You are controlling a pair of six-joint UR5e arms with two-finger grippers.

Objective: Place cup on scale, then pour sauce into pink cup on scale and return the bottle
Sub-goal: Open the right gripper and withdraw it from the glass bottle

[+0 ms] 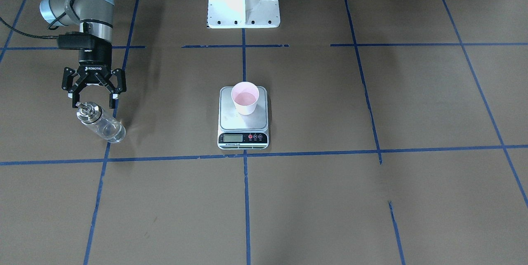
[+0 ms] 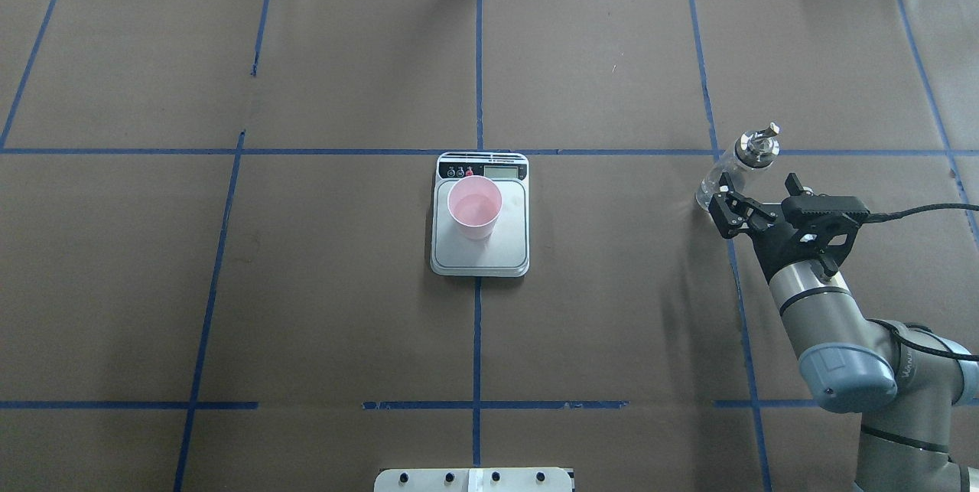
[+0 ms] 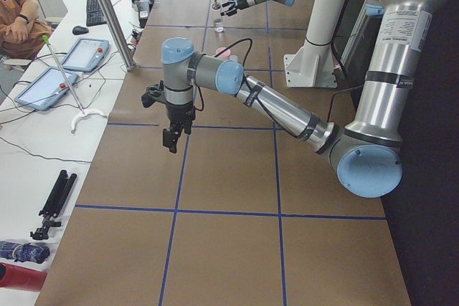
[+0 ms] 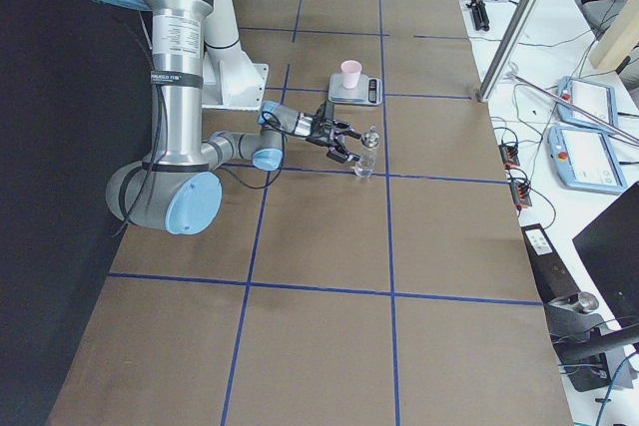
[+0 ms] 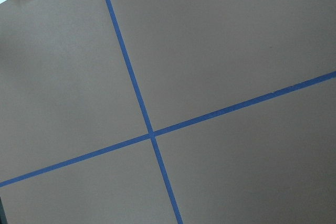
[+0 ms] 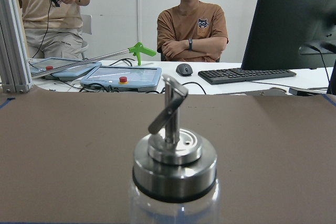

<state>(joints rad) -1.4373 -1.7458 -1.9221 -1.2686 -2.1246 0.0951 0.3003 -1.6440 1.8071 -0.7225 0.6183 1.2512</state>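
The pale pink cup (image 1: 245,98) (image 2: 474,206) stands upright on the back half of the steel scale (image 1: 243,127) (image 2: 479,259), and a little liquid seems to lie in it. The clear glass bottle (image 1: 101,123) (image 2: 719,182) (image 6: 173,171) with its silver spout stands upright on the table, far to the robot's right. My right gripper (image 1: 95,103) (image 2: 759,187) is open just behind the bottle's collar, with no finger touching the bottle. My left gripper (image 3: 172,137) hangs over bare table far from the scale, and it is open.
The white robot pedestal (image 1: 243,5) stands behind the scale. Blue tape lines (image 5: 152,135) cross the brown table cover. Beyond the table's far edge are two people, tablets (image 6: 123,77) and a keyboard (image 6: 247,75) on a desk.
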